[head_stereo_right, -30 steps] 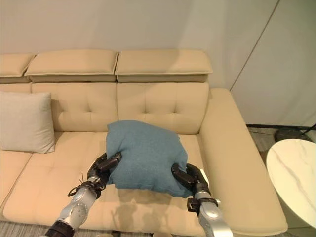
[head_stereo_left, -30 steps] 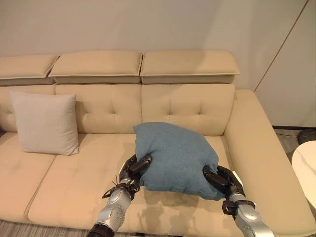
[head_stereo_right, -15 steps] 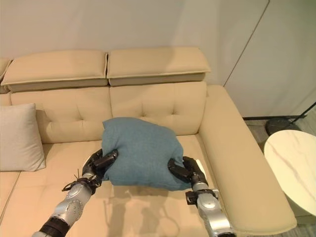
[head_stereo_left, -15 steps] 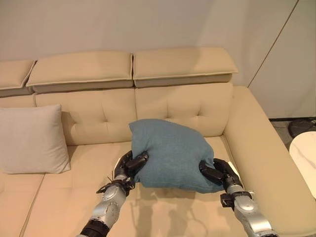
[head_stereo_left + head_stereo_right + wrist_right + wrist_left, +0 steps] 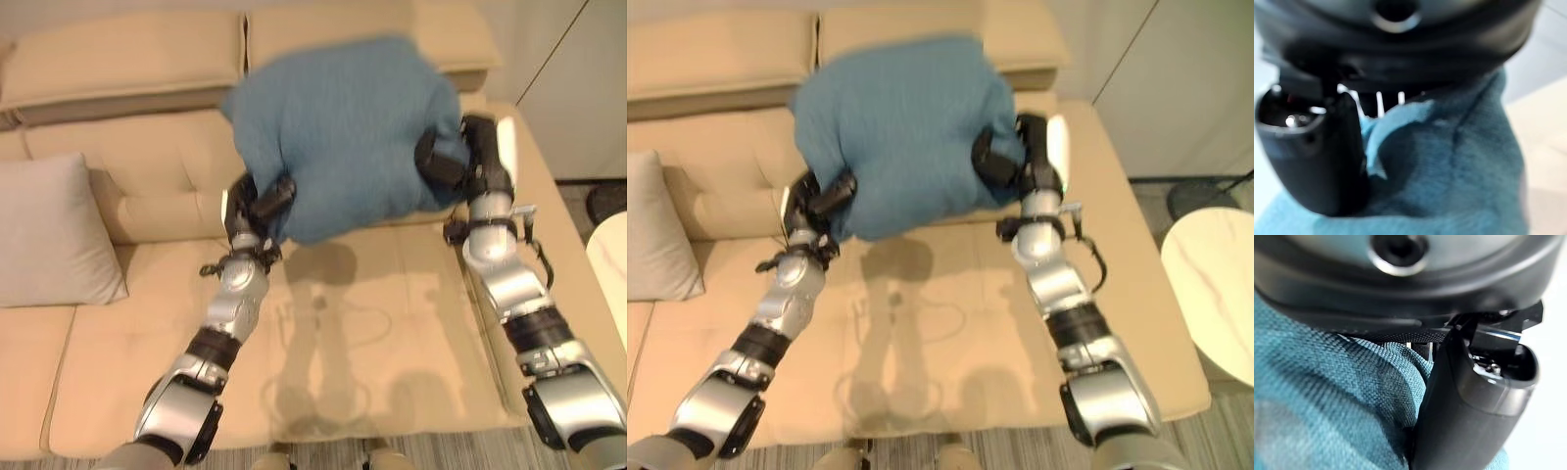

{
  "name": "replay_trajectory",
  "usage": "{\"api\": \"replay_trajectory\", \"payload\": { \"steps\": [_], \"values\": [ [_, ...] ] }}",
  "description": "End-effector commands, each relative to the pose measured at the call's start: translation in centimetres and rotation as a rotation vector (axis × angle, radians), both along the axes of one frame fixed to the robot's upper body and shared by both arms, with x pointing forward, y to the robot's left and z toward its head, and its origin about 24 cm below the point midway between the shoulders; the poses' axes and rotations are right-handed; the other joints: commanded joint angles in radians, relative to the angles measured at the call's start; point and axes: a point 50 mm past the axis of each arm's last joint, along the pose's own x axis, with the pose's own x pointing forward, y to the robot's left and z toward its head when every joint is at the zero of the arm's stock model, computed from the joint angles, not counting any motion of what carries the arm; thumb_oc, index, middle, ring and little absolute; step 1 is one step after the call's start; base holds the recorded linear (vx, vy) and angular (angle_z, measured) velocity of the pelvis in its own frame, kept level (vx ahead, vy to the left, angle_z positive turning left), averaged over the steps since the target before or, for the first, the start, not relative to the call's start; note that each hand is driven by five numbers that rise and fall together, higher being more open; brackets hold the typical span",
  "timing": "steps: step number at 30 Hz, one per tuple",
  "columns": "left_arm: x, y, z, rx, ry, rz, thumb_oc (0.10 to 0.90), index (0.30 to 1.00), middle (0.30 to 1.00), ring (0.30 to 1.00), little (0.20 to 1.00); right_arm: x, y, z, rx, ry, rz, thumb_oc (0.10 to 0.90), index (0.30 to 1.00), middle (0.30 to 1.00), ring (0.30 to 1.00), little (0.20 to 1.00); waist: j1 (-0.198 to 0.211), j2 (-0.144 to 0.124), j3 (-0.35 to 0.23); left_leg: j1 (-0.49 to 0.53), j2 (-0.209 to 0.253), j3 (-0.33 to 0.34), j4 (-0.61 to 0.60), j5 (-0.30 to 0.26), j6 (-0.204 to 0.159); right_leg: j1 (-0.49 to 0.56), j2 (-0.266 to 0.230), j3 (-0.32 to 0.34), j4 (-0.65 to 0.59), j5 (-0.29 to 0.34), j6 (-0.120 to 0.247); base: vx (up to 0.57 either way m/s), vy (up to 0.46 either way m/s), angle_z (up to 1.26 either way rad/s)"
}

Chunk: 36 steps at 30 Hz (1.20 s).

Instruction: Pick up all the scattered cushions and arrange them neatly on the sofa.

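Observation:
A blue cushion (image 5: 343, 127) is held up in the air in front of the beige sofa's (image 5: 372, 294) backrest. My left hand (image 5: 257, 208) is shut on its lower left corner, thumb (image 5: 1469, 396) pressed into the blue fabric (image 5: 1327, 406). My right hand (image 5: 460, 162) is shut on its right edge, with its thumb (image 5: 1312, 156) dug into the cloth (image 5: 1459, 161). A light grey cushion (image 5: 54, 235) leans upright against the sofa back at the left.
The sofa's right armrest (image 5: 549, 255) runs under my right arm. A round white marble table (image 5: 1215, 294) stands to the right of the sofa. The seat below the blue cushion is bare.
Both hands have lifted the blue cushion higher, up to backrest height, and my arms are now stretched out. The camera has tilted down towards the seat.

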Motion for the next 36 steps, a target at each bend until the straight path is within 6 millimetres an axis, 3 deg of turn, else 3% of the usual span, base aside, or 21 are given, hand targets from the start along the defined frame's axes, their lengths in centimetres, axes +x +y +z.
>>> {"api": "replay_trajectory", "payload": {
  "steps": [1,6,12,13,14,15,16,21,24,25,26,28,29,30,34,36],
  "values": [
    [0.1,-5.9,14.3,0.041,-0.488,-0.141,0.400,0.300,0.300,0.300,0.300,-1.1,3.8,13.0,-0.083,-0.437,0.098,0.400,0.300,0.300,0.300,0.300,0.019,-0.016,0.006,-0.059,0.025,0.007,0.014,-0.078,-0.019,-0.041,-0.027,-0.031,0.114,-0.120,0.054,-0.10,0.034,0.01],
    [1.8,-4.7,17.7,0.049,-0.453,-0.059,0.400,0.300,0.300,0.300,0.300,0.3,4.4,16.2,-0.091,-0.393,0.034,0.400,0.300,0.300,0.300,0.300,0.008,-0.009,0.069,-0.185,0.027,0.016,0.001,-0.040,-0.042,-0.151,-0.043,-0.044,0.084,-0.084,0.070,-0.07,0.036,0.03],
    [3.2,-2.8,18.9,0.131,-0.376,-0.002,0.400,0.300,0.300,0.300,0.300,2.0,3.9,16.0,-0.123,-0.256,-0.028,0.400,0.300,0.300,0.300,0.300,0.009,-0.010,0.124,-0.280,0.022,0.026,0.000,-0.014,-0.050,-0.241,-0.047,-0.043,0.080,-0.058,0.079,-0.04,0.022,-0.03],
    [3.3,-2.5,19.1,0.173,-0.366,0.012,0.428,0.342,0.342,0.342,0.342,2.2,3.7,15.9,-0.134,-0.223,-0.041,0.400,0.300,0.300,0.300,0.300,0.010,-0.011,0.137,-0.292,0.022,0.026,0.001,-0.010,-0.051,-0.252,-0.049,-0.042,0.080,-0.057,0.080,0.00,0.000,0.00],
    [3.5,-2.4,19.0,0.205,-0.348,0.022,0.612,0.618,0.618,0.618,0.618,2.7,3.4,15.1,-0.167,-0.169,-0.064,0.400,0.300,0.300,0.300,0.300,0.013,-0.013,0.149,-0.301,0.020,0.027,0.004,-0.011,-0.052,-0.258,-0.049,-0.046,0.082,-0.059,0.081,-0.06,-0.005,0.00],
    [3.7,-1.6,19.1,0.248,-0.325,0.050,0.800,0.900,0.900,0.900,0.900,3.2,2.7,14.3,-0.220,-0.092,-0.103,0.543,0.514,0.514,0.514,0.514,0.010,-0.013,0.172,-0.320,0.016,0.026,0.006,-0.004,-0.051,-0.276,-0.045,-0.049,0.084,-0.054,0.081,-0.07,-0.008,0.00],
    [3.8,-1.1,19.3,0.257,-0.318,0.066,0.800,0.900,0.900,0.900,0.900,3.5,2.5,13.8,-0.208,-0.059,-0.109,0.800,0.900,0.900,0.900,0.900,0.011,-0.014,0.185,-0.333,0.017,0.025,0.004,0.007,-0.052,-0.292,-0.043,-0.051,0.083,-0.045,0.082,-0.06,-0.002,0.01],
    [4.2,3.3,19.4,0.348,-0.234,0.134,0.800,0.900,0.900,0.900,0.900,3.8,1.1,12.8,-0.201,0.026,-0.152,0.800,0.900,0.900,0.900,0.900,0.014,-0.008,0.215,-0.362,0.011,0.019,0.005,0.022,-0.052,-0.311,-0.038,-0.055,0.075,-0.034,0.084,-0.02,-0.006,0.09],
    [4.1,6.7,18.2,0.277,-0.179,0.200,0.800,0.900,0.900,0.900,0.900,4.0,-0.3,11.3,-0.204,0.084,-0.177,0.800,0.900,0.900,0.900,0.900,0.021,-0.009,0.222,-0.362,0.009,0.011,0.007,0.026,-0.049,-0.313,-0.033,-0.057,0.073,-0.033,0.081,-0.01,-0.033,-0.08],
    [3.8,9.3,17.7,0.239,-0.162,0.245,0.800,0.900,0.900,0.900,0.900,3.9,-1.4,10.6,-0.177,0.103,-0.191,0.800,0.900,0.900,0.900,0.900,0.026,-0.007,0.225,-0.354,0.007,0.007,0.007,0.027,-0.048,-0.306,-0.028,-0.058,0.073,-0.035,0.079,-0.01,-0.022,-0.15],
    [3.8,9.3,17.7,0.239,-0.162,0.245,0.800,0.900,0.900,0.900,0.900,3.9,-1.4,10.6,-0.177,0.103,-0.191,0.800,0.900,0.900,0.900,0.900,0.026,-0.007,0.224,-0.355,0.008,0.007,0.006,0.027,-0.048,-0.307,-0.028,-0.058,0.073,-0.034,0.079,0.00,-0.008,-0.05],
    [3.2,12.0,17.0,0.198,-0.150,0.298,0.800,0.900,0.900,0.900,0.900,3.6,-4.0,9.2,-0.065,0.120,-0.214,0.800,0.900,0.900,0.900,0.900,0.037,-0.002,0.224,-0.343,0.007,0.002,0.007,0.025,-0.046,-0.298,-0.024,-0.059,0.076,-0.039,0.076,0.00,-0.010,-0.08],
    [3.2,12.0,17.0,0.198,-0.149,0.297,0.800,0.900,0.900,0.900,0.900,3.6,-4.1,9.2,-0.064,0.121,-0.213,0.800,0.900,0.900,0.900,0.900,0.037,-0.002,0.222,-0.343,0.007,0.002,0.007,0.025,-0.046,-0.298,-0.024,-0.060,0.076,-0.039,0.076,0.01,-0.030,-0.06],
    [2.8,13.6,16.3,0.169,-0.157,0.316,0.800,0.900,0.900,0.900,0.900,3.1,-6.2,7.9,0.009,0.133,-0.233,0.800,0.900,0.900,0.900,0.900,0.046,0.001,0.222,-0.329,0.007,-0.004,0.010,0.016,-0.044,-0.284,-0.022,-0.063,0.080,-0.052,0.071,0.00,0.000,0.00],
    [2.0,15.2,15.2,0.073,-0.226,0.308,0.800,0.900,0.900,0.900,0.900,1.8,-9.9,5.1,0.175,0.106,-0.251,0.800,0.900,0.900,0.900,0.900,0.059,0.011,0.210,-0.302,0.005,-0.013,0.010,0.005,-0.043,-0.253,-0.024,-0.074,0.075,-0.061,0.068,0.00,-0.031,0.09],
    [1.8,15.2,14.5,0.064,-0.241,0.301,0.800,0.900,0.900,0.900,0.900,1.5,-10.5,4.3,0.220,0.087,-0.247,0.800,0.900,0.900,0.900,0.900,0.062,0.012,0.203,-0.300,0.005,-0.015,0.007,0.010,-0.042,-0.249,-0.025,-0.076,0.073,-0.057,0.068,0.00,-0.008,0.11]
  ]
}}
